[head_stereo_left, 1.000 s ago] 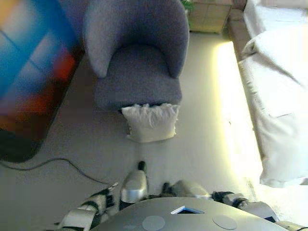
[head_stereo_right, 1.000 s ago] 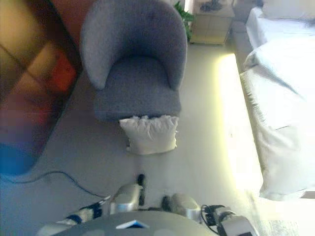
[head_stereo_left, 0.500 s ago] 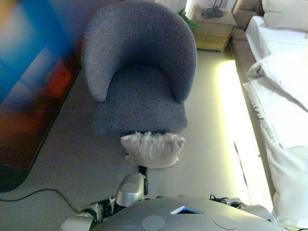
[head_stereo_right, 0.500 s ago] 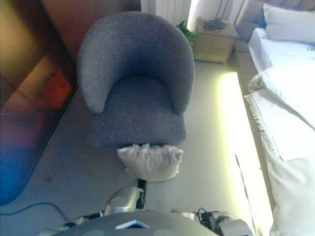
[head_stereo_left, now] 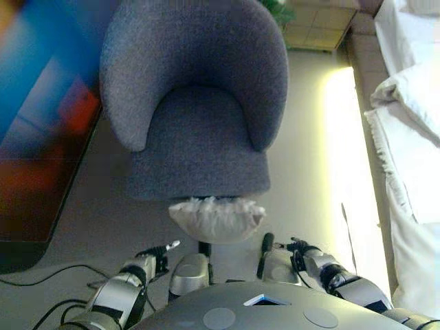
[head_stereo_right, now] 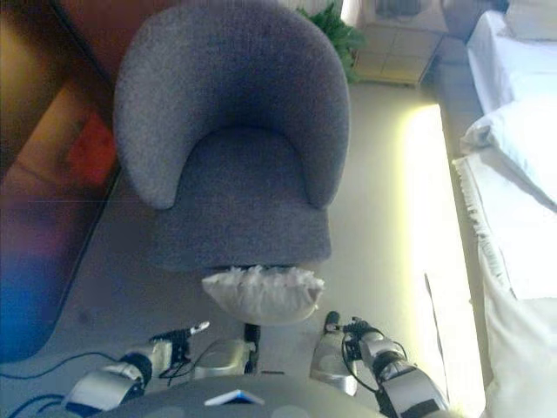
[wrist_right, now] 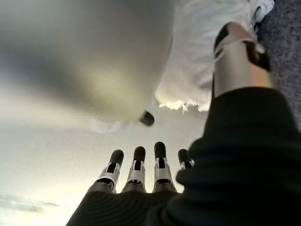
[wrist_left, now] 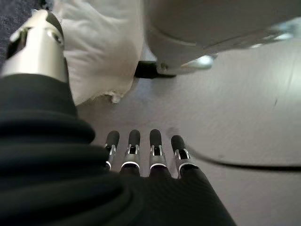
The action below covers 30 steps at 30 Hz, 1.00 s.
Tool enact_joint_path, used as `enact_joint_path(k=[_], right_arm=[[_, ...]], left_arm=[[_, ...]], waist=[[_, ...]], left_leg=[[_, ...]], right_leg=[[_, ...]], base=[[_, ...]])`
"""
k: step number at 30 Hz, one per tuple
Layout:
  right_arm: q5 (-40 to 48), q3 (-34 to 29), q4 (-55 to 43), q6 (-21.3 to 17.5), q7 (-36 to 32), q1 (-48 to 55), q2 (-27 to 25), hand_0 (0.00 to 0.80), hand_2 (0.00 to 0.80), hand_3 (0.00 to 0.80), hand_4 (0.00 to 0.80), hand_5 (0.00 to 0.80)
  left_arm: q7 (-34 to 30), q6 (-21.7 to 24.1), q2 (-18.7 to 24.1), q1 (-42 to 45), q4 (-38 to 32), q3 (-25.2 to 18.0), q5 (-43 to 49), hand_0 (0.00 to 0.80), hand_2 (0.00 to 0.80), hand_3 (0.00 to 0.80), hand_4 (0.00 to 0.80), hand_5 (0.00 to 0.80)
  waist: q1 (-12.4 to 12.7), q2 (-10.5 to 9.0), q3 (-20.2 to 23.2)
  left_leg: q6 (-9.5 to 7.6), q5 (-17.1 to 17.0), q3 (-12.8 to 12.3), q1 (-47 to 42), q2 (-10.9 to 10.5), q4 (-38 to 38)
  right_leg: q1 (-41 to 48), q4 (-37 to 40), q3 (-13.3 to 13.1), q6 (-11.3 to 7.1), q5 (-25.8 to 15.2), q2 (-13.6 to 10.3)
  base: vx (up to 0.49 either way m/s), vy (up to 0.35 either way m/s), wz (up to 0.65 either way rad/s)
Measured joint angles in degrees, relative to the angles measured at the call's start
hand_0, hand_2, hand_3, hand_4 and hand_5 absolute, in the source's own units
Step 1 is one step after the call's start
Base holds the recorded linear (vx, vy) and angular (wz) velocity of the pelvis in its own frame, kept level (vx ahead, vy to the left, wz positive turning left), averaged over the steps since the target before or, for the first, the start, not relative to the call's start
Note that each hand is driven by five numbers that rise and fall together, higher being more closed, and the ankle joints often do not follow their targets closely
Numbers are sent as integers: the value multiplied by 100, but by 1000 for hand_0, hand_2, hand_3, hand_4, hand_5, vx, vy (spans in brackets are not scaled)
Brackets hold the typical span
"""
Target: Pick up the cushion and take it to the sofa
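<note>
Cushion (head_stereo_left: 216, 218): white, fringed along its upper edge, lying on the floor (head_stereo_left: 302, 172) and leaning against the front of the grey armchair (head_stereo_left: 196, 110). Nothing holds it. Both wrist views show it just past each thumb, close but untouched.

Left hand (head_stereo_left: 157, 256): low on the robot's left of the cushion, near it, not on it. In its wrist view the fingers (wrist_left: 134, 149) are straight and side by side, thumb out toward the cushion; empty.

Right hand (head_stereo_left: 300, 250): on the other side of the cushion, likewise near and apart. Fingers (wrist_right: 139, 165) straight in a row, thumb set off; empty.

So the hands flank the cushion, one to each side, both relaxed and holding nothing.

Surroundings: the armchair, presumably the "sofa" of the task, is directly behind the cushion, seat bare. A bed (head_stereo_left: 412, 137) with white bedding runs along the robot's right. A small wooden cabinet (head_stereo_left: 320, 27) and a green plant (head_stereo_right: 335, 30) lie beyond the armchair. A dark screen (head_stereo_left: 41, 124) with coloured reflections stands to the left.

Step in hand, as I judge it: the reach, before any grasp. Next move calls for both hands to go forward and inward until they press the cushion's ends, or curl under it, then lift. The seat is just above and behind, so the carry looks short. The cushion is soft; a loose squeeze could let it sag or slip.
</note>
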<state>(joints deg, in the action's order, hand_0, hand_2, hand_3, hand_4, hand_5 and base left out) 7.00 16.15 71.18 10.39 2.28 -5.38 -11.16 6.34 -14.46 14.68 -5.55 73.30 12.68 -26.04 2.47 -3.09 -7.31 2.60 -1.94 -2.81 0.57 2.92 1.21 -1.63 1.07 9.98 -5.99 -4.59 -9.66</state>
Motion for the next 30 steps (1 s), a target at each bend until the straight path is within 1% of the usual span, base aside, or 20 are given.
enact_joint_path(k=[2, 3, 6, 8, 9, 12, 14, 15, 16, 17, 18, 19, 20, 21, 22, 23, 24, 26, 27, 30], right_arm=[[-34, -1, 56, 3, -38, 173, -86, 0, 0, 0, 0, 0], [-33, -2, 71, 1, -40, 179, -126, 0, 0, 0, 0, 0], [-18, 3, 46, 0, -35, 86, -297, 0, 0, 0, 0, 0], [-1, 10, 1, -1, -8, 29, -398, 0, 0, 0, 0, 0], [0, 8, 1, -2, 12, -17, -454, 0, 0, 0, 0, 0], [120, 3, -3, 3, 112, -78, -555, 0, 0, 0, 0, 0], [309, -56, 17, 11, 209, -109, -583, 0, 0, 0, 0, 0], [379, -99, 72, 37, 234, -129, -565, 0, 0, 0, 0, 0], [387, -105, 118, 75, 254, -172, -538, 0, 0, 0, 0, 0], [384, -104, 153, 97, 284, -245, -519, 0, 0, 0, 0, 0], [385, -104, 151, 97, 325, -266, -533, 0, 0, 0, 0, 0], [386, -109, 166, 97, 343, -241, -581, 0, 0, 0, 0, 0], [386, -132, 162, 107, 348, -215, -640, 0, 0, 0, 0, 0], [387, -218, 151, 105, 355, -89, -687, 0, 0, 0, 0, 0], [388, -237, 188, 123, 354, 11, -690, 0, 0, 0, 0, 0], [392, -266, 213, 124, 352, 89, -613, 0, 0, 0, 0, 0], [392, -319, 227, 119, 344, 119, -514, 0, 0, 0, 0, 0], [376, -313, 219, 83, 310, 103, -363, 0, 0, 0, 0, 0], [368, -299, 213, 33, 310, 78, -311, 0, 0, 0, 0, 0], [365, -189, 112, -116, 63, 21, -267, 0, 0, 0, 0, 0]], left_arm=[[60, -1, -5, 170, -4, -197, 16, 0, 0, 0, 0, 0], [90, -7, -27, 250, 3, -241, 36, 0, 0, 0, 0, 0], [182, 4, -124, 266, -1, -268, 45, 0, 0, 0, 0, 0], [248, 25, -181, 257, -20, -267, 27, 0, 0, 0, 0, 0], [264, 27, -245, 222, -34, -268, 27, 0, 0, 0, 0, 0], [261, 98, -394, 189, -30, -262, 17, 0, 0, 0, 0, 0], [235, 180, -476, 111, 0, -258, 57, 0, 0, 0, 0, 0], [215, 215, -481, 51, 8, -262, 56, 0, 0, 0, 0, 0], [201, 255, -450, 63, 33, -271, 55, 0, 0, 0, 0, 0], [198, 250, -396, 112, 63, -267, 57, 0, 0, 0, 0, 0], [194, 252, -379, 145, 96, -264, 58, 0, 0, 0, 0, 0], [181, 258, -390, 156, 90, -263, 67, 0, 0, 0, 0, 0], [153, 265, -416, 185, 85, -256, 92, 0, 0, 0, 0, 0], [146, 264, -453, 154, 63, -228, 240, 0, 0, 0, 0, 0], [137, 265, -455, 80, 17, -125, 311, 0, 0, 0, 0, 0], [107, 267, -418, -51, -19, -22, 362, 0, 0, 0, 0, 0], [86, 265, -370, -118, -34, -4, 448, 0, 0, 0, 0, 0], [75, 243, -232, -130, -18, 14, 510, 0, 0, 0, 0, 0], [96, 236, -173, -126, 3, 12, 513, 0, 0, 0, 0, 0], [227, 229, -70, -71, 8, 11, 510, 0, 0, 0, 0, 0]], waist=[[58, 25, 46], [121, 43, 85], [152, 146, 84], [157, 325, 70], [143, 387, 42], [146, 730, -50], [66, 898, -132], [14, 841, -180], [2, 724, -243], [1, 604, -263], [-33, 561, -257], [-110, 575, -250], [-269, 668, -193], [-395, 771, -141], [-488, 814, -131], [-502, 736, -150], [-476, 549, -176], [-461, 320, -108], [-461, 265, -76], [-456, 263, -75]], left_leg=[[196, 27, -14, -129, 354, -8], [337, 34, -6, -123, 488, -39], [521, -16, 6, -6, 705, -107], [596, -72, 29, 136, 752, -106], [609, -91, 50, 159, 763, -89], [608, -150, 70, 356, 728, -181], [656, -335, -97, 611, 713, -378], [688, -535, -213, 654, 619, -377], [682, -625, -218, 628, 507, -495], [556, -424, -304, 543, 455, -742], [576, -273, -350, 371, 418, -816], [579, -191, -363, 220, 441, -836], [507, -203, -357, 143, 485, -750], [486, -43, -366, 53, 524, -473], [455, 79, -358, -27, 552, -173], [392, 36, -370, -136, 515, 72], [362, 11, -387, -167, 422, 140], [345, -9, -463, -204, 318, 149], [331, 0, -484, -245, 310, 162], [340, 3, -453, -404, 357, 199]], right_leg=[[335, 293, 174, 173, -8, 350], [381, 387, 206, 259, -19, 481], [323, 401, 335, 444, -4, 717], [218, 400, 424, 480, 3, 774], [205, 400, 458, 483, -2, 768], [157, 399, 579, 469, 18, 723], [168, 396, 795, 450, 31, 609], [161, 404, 837, 447, 36, 475], [166, 414, 849, 491, -6, 281], [194, 402, 907, 464, -50, 76], [209, 345, 941, 352, -23, -60], [197, 283, 943, 273, -25, -150], [188, 193, 936, 186, 11, -125], [142, 101, 939, 106, 43, -75], [106, 31, 930, 46, 74, -27], [58, -68, 855, 17, 85, -58], [2, -124, 687, -41, 100, -133], [-27, -148, 592, -87, 79, -251], [-42, -231, 583, -100, 72, -267], [42, -359, 439, -141, 224, -232]], base=[[95, -293, 28], [6, -211, -1], [-96, -185, 12], [-92, -63, 21], [-68, -14, 15], [-45, 24, 25], [-16, 131, 56], [-11, 270, 36], [-9, 315, -10], [-2, 299, -45], [13, 251, -51], [23, 217, -15], [32, 195, 25], [27, 146, 57], [17, 112, 62], [-8, 66, 45], [-30, 16, 12], [-37, -59, -12], [-44, -175, -10], [-27, -317, 4]])
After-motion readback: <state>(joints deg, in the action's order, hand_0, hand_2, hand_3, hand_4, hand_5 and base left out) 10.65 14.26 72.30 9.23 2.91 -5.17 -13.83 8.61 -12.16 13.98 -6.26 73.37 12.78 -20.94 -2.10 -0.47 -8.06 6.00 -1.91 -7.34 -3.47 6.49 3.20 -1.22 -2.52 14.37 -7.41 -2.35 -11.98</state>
